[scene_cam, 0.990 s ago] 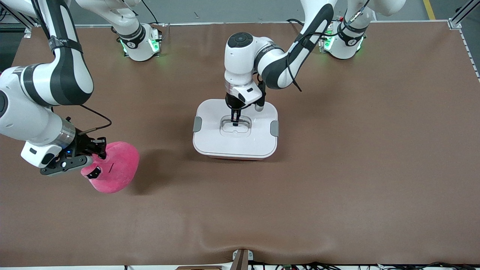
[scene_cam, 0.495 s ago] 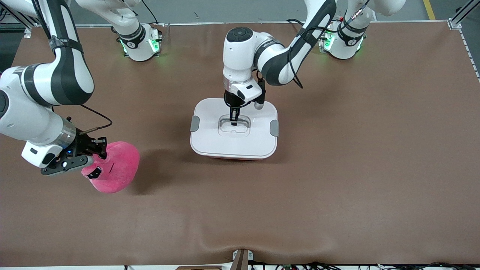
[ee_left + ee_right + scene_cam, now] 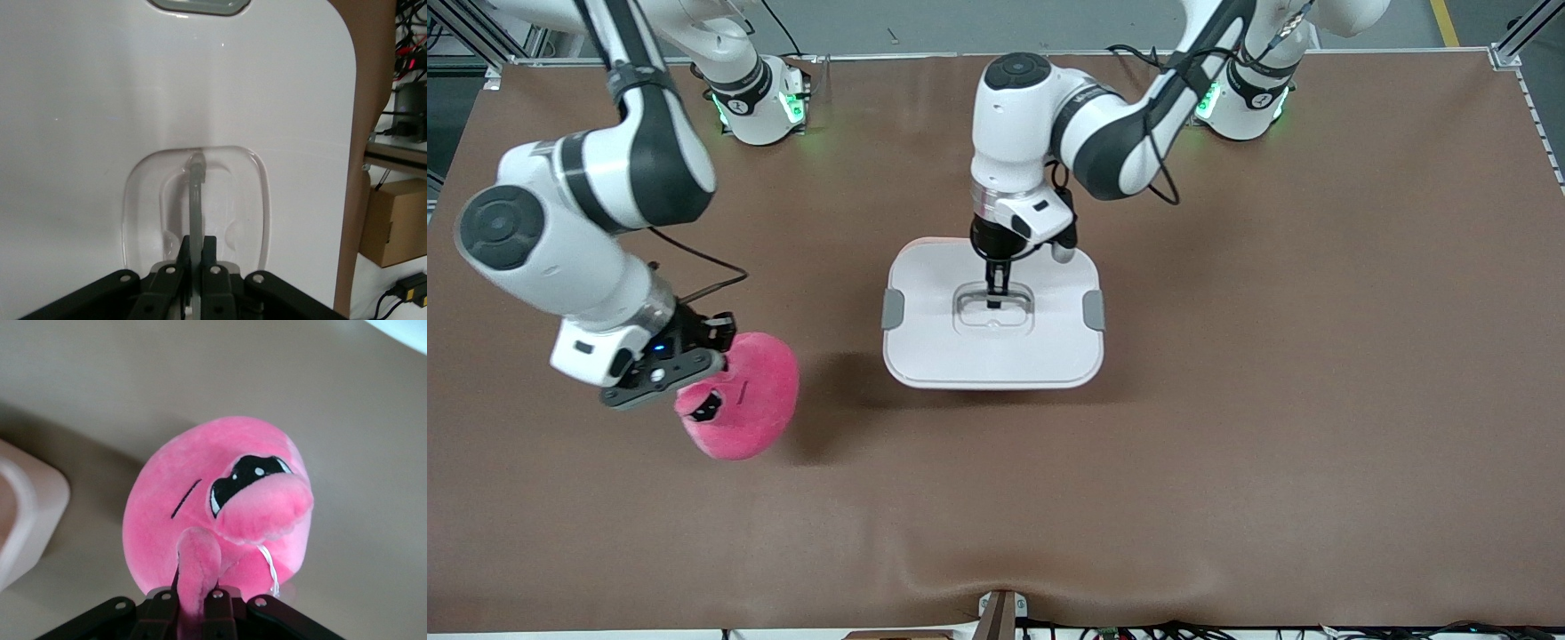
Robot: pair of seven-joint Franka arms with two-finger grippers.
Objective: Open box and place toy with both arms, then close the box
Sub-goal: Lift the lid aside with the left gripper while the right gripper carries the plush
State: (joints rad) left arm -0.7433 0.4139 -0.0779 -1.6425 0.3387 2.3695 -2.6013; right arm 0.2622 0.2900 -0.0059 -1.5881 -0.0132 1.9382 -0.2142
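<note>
Over the table's middle, the left gripper (image 3: 993, 293) pinches the clear handle (image 3: 195, 200) of the lid (image 3: 925, 342), raised above the box; the pink tub beneath is hidden. Toward the right arm's end, the right gripper (image 3: 197, 603) is clamped on the toy (image 3: 747, 407), which hangs below it in the air.

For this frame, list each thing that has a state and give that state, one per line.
lid: lifted off the tub, hanging by its clear handle.
tub: open, only a corner shows in the right wrist view.
toy: held up above the table, toward the right arm's end.
left gripper: shut on the handle.
right gripper: shut on a small nub of the toy.
</note>
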